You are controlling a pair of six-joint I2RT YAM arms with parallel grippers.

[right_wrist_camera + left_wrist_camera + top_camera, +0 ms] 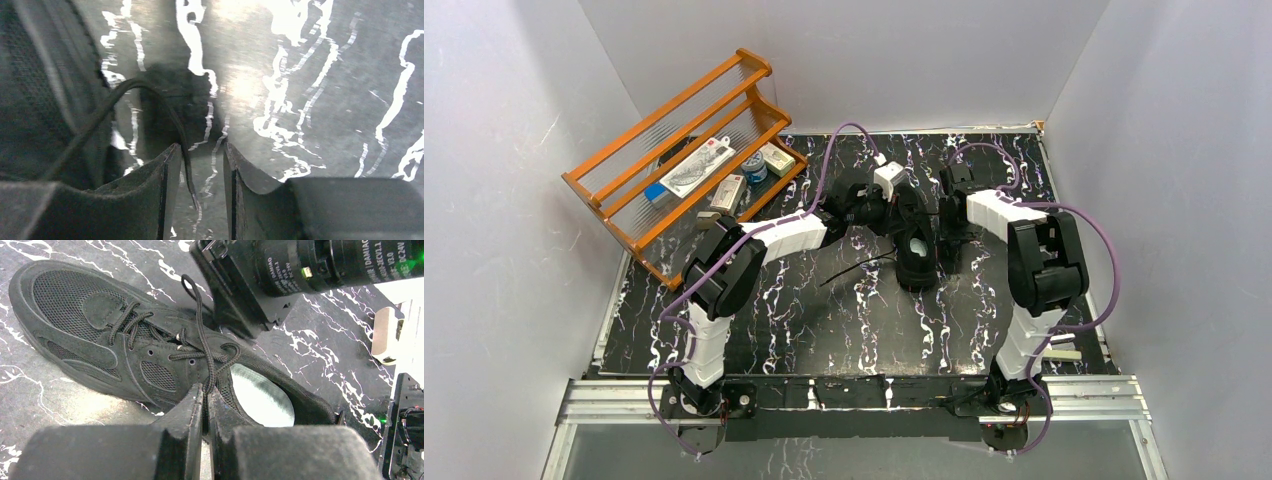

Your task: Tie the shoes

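The black sneaker (914, 258) lies mid-table, its heel toward the near edge. In the left wrist view the shoe (100, 330) fills the left side, with its pale insole (260, 395) showing. My left gripper (205, 392) is shut on a black lace (201, 335) that rises from the crossed laces at the tongue. It sits above the shoe's opening in the top view (902, 215). My right gripper (200, 150) is open beside the shoe (35, 100). A lace strand (150, 95) arcs from the shoe and its tip hangs loose between the fingers, close to the left one. It stands right of the shoe (951, 228).
An orange wooden rack (689, 160) with several small items stands at the back left. One loose lace end (854, 268) trails left of the shoe on the black marbled table (824, 330). A small white object (1064, 352) lies at the right edge. Grey walls close in three sides.
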